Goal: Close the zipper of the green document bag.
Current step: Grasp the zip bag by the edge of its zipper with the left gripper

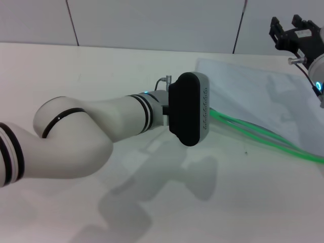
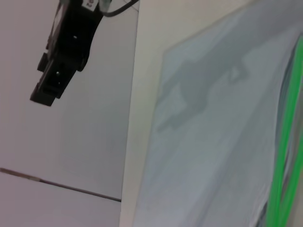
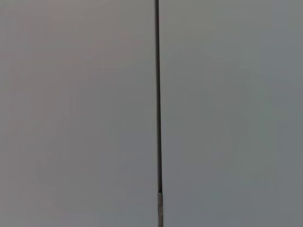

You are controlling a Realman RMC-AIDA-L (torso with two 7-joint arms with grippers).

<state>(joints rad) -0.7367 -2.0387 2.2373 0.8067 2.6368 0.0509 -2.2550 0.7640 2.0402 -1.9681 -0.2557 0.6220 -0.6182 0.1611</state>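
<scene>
Where you look down from the head, the document bag lies flat, pale and translucent, on the white table; its zipper shows two green strands apart. Your left gripper hovers at the bag's corner, fingers hidden, so you cannot tell their state. Your right gripper hangs raised past the bag's far edge, fingers parted, holding nothing.

From the left wrist, you see the bag, the zipper and the right gripper.

From the right wrist, you see only wall.

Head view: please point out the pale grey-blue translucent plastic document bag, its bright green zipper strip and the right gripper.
Pale grey-blue translucent plastic document bag (image 1: pixel 253 96): head view, flat face.
Bright green zipper strip (image 1: pixel 263 135): head view, mid-length.
Right gripper (image 1: pixel 293 28): head view, between fingertips.
</scene>
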